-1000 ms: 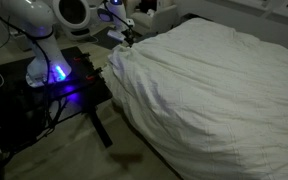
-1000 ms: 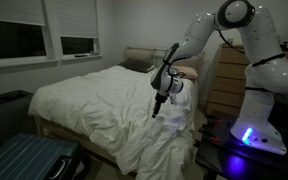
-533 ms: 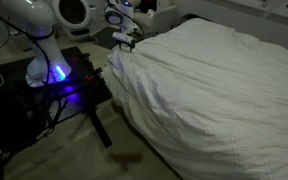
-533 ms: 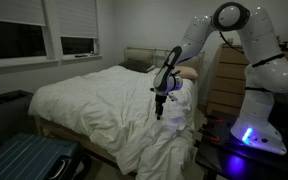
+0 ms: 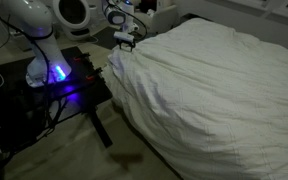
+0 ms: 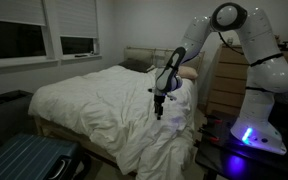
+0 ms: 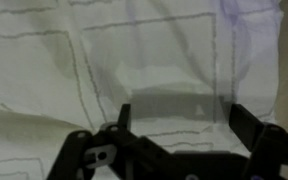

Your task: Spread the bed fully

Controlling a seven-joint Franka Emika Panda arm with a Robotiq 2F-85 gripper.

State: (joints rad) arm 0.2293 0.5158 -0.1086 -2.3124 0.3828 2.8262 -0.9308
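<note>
The bed (image 5: 219, 95) is very large, with a white wrinkled duvet; it fills about half of one exterior view and less of the other. The duvet hangs bunched over the corner nearest the robot base. My gripper (image 5: 130, 41) hovers just above that side edge near the foot of the bed (image 6: 158, 106). In the wrist view the two dark fingers (image 7: 184, 122) stand wide apart with nothing between them. Stitched white duvet fabric (image 7: 134, 55) lies right in front of them.
A small black table with blue light (image 5: 62, 82) holds the robot base (image 6: 246, 140) beside the bed. A blue suitcase (image 6: 24, 160) lies at the foot of the bed. A wooden dresser (image 6: 222, 80) stands behind the arm. Windows (image 6: 24, 40) line the far wall.
The gripper has shifted slightly along the bed's edge and lowered a little; in the last half second it has barely moved. The duvet looks unchanged.
</note>
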